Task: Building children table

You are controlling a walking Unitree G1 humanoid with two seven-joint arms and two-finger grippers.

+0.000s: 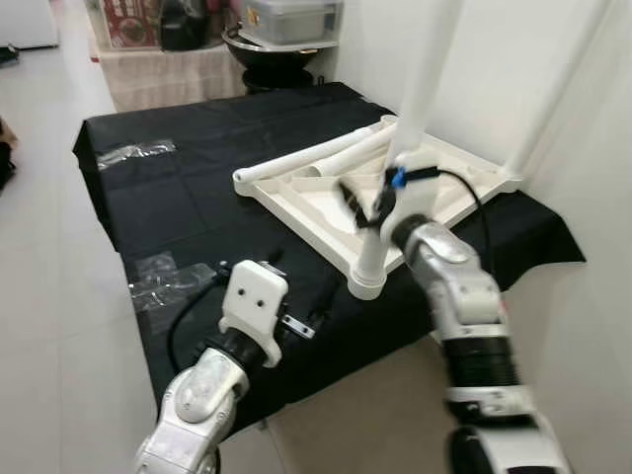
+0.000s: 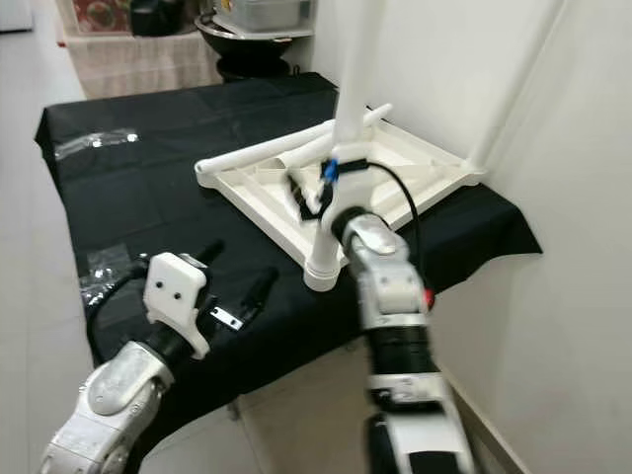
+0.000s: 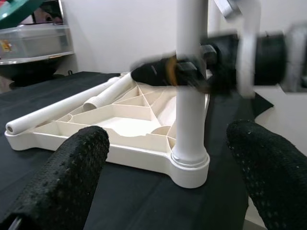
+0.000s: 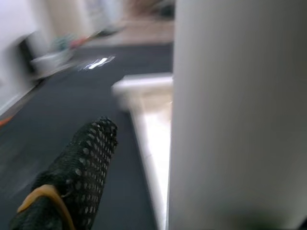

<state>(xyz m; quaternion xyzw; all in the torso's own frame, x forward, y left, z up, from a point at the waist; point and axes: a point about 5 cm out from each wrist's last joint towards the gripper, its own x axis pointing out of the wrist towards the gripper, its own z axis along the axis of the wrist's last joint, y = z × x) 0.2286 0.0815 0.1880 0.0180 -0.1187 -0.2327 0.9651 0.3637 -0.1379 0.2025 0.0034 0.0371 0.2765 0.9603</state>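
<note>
White plastic makes up the upturned tabletop (image 1: 316, 202), which lies ribbed side up on a black cloth (image 1: 188, 188) spread over a low surface, and everything else is placed from it. At the tabletop's corner nearest the robot a white leg (image 1: 400, 148) stands upright in its round socket (image 1: 366, 284), rising out of the head views. The right gripper (image 1: 367, 202) sits at this leg partway up, above the tabletop's near edge; the left wrist view shows a black finger (image 3: 158, 72) reaching across to the leg and meeting it, and the right wrist view shows the leg's pale shaft right beside one dotted finger (image 4: 79, 172), but motion blur hides the second finger, so whether the jaws are clamped on the leg cannot be told. Two more loose legs (image 1: 316, 156) lie flat on the tabletop's far-left side, resting across its ribs side by side. A further white leg (image 1: 558, 89) stands at the tabletop's right corner, close to the wall. The left gripper (image 2: 237, 286) hovers well above the cloth short of the tabletop's near corner, its jaws spread wide apart with nothing between them; in its wrist view the socketed leg stands in the gap framed by the two dotted fingers (image 3: 72, 177), though well beyond them. Clear plastic wrapping (image 1: 133, 151) lies on the cloth left of the tabletop.
</note>
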